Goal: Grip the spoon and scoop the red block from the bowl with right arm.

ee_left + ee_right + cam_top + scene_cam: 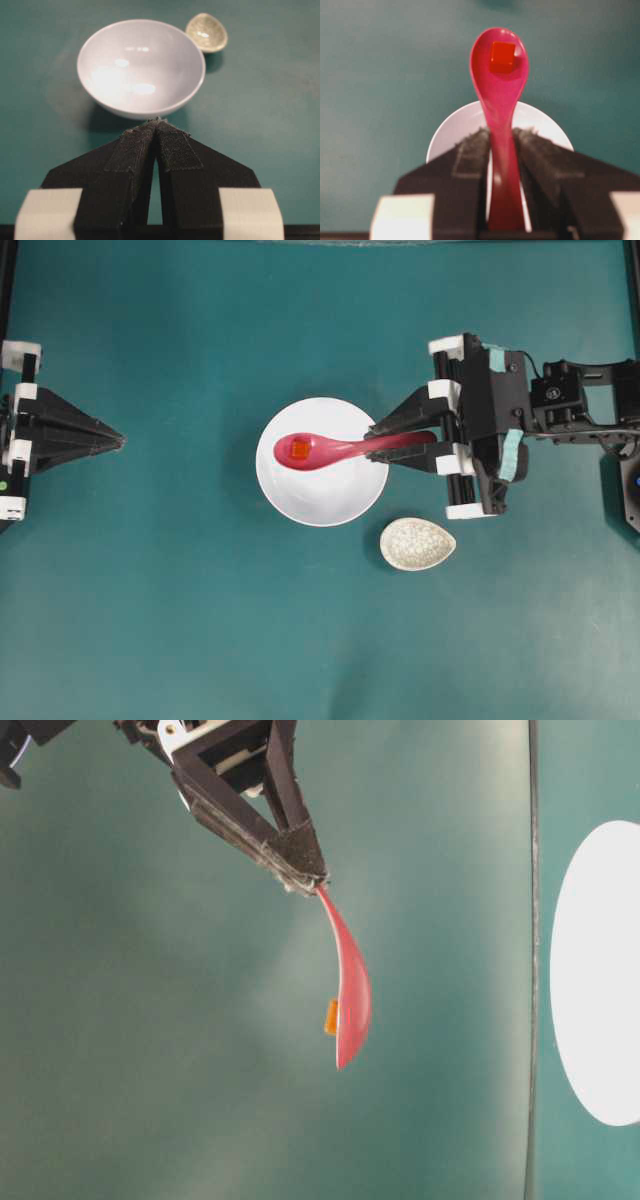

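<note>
Right gripper (385, 443) is clamped on the spoon (345, 449) handle; red block (300, 450) sits in the scoop, probably lifted clear above the bowl (322, 505).

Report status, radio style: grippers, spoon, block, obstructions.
Right gripper shut on spoon, lifted over bowl. Red block in scoop. Left gripper shut, idle. Nothing obstructing.

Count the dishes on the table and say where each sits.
2. The white bowl sits mid-table beneath the spoon. The small speckled oval dish lies beside it, apart, on the right arm's side. No others visible.
</note>
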